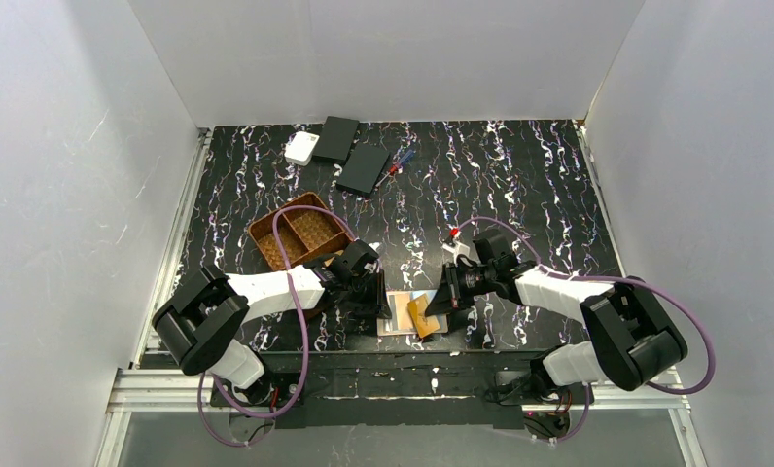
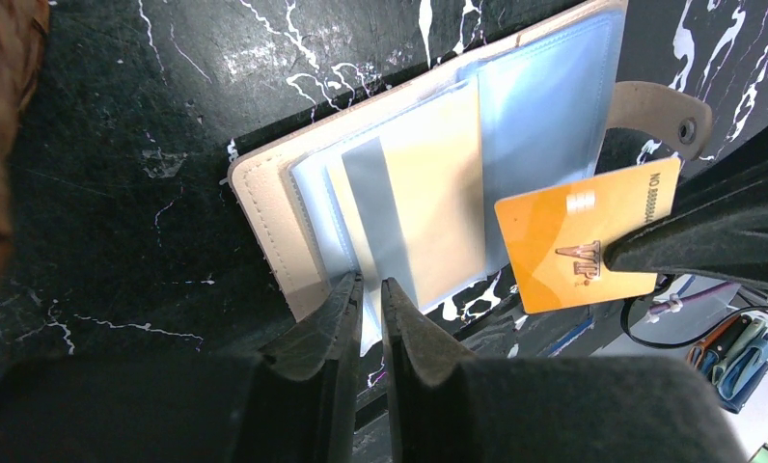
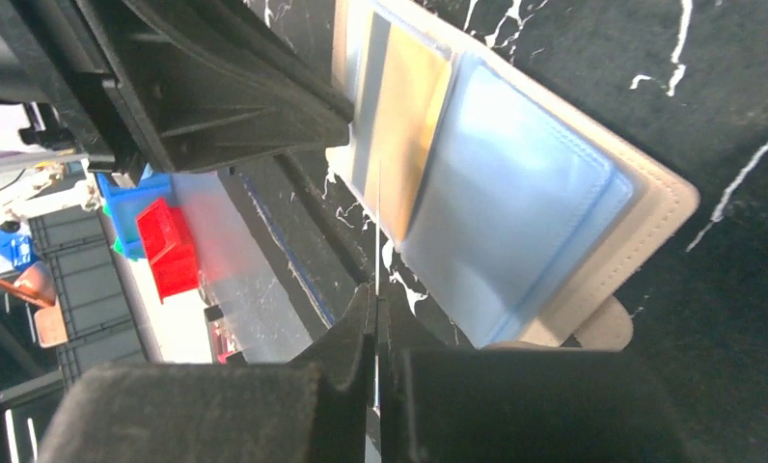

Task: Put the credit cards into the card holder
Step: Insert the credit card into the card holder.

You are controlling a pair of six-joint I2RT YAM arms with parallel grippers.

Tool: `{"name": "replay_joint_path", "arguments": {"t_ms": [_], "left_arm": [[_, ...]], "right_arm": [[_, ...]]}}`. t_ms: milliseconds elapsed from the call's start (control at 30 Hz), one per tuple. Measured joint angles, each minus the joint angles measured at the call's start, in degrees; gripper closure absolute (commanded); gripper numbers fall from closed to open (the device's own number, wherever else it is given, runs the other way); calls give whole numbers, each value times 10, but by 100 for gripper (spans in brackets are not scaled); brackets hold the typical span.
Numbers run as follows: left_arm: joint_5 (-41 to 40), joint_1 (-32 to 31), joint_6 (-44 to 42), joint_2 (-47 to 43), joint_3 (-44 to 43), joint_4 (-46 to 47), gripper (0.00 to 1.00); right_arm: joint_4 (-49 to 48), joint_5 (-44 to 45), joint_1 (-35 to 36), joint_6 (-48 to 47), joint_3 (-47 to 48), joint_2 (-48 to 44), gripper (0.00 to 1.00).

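the card holder (image 1: 400,316) lies open on the counter (image 1: 519,195), at its near edge between the two arms, clear pockets facing up. one pocket holds a gold card (image 2: 428,193) with a grey stripe down its length, and the pocket beside it shows bluish and glossy. the holder's clasp tab (image 2: 660,106) sticks out flat on the side away from the left arm.

the left pincer (image 2: 368,285) is narrow, its tips closed down on the holder's near edge with a pale strip of pocket leaf caught between them. the right pincer (image 3: 375,294) is clamped on an orange card (image 2: 573,241) marked "vip", gripping it at one edge. that card hangs tilted just above the holder's tab-side edge, and from the right wrist it shows only as a thin line edge-on.

beyond the holder, on the left arm's side, sits a brown woven tray (image 1: 300,229) with dividers; what is in it cannot be made out. far beyond the holder, near the back wall, a white box (image 1: 301,148) sits beside two flat black boxes (image 1: 336,138), one of them farther out at (image 1: 364,167)
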State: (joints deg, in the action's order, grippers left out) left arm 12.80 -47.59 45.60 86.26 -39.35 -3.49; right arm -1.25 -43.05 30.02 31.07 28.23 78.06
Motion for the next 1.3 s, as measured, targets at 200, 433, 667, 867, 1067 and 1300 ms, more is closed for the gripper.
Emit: {"name": "replay_joint_path", "arguments": {"t_ms": [200, 433, 667, 867, 1067, 1300], "left_arm": [[0, 0, 0, 0, 0, 0, 88], [-1, 0, 0, -1, 1, 1, 88], [-1, 0, 0, -1, 1, 1, 89], [-1, 0, -1, -1, 2, 2, 89], [-1, 0, -1, -2, 3, 4, 89], [-2, 0, -1, -3, 4, 5, 89]], "right_arm": [[0, -9, 0, -7, 0, 17, 99], [3, -6, -1, -11, -8, 18, 99], [12, -6, -4, -12, -18, 18, 99], [13, -6, -4, -14, -18, 18, 99], [23, -6, -4, -15, -18, 18, 99], [28, -6, -4, -15, -19, 17, 99]]}}
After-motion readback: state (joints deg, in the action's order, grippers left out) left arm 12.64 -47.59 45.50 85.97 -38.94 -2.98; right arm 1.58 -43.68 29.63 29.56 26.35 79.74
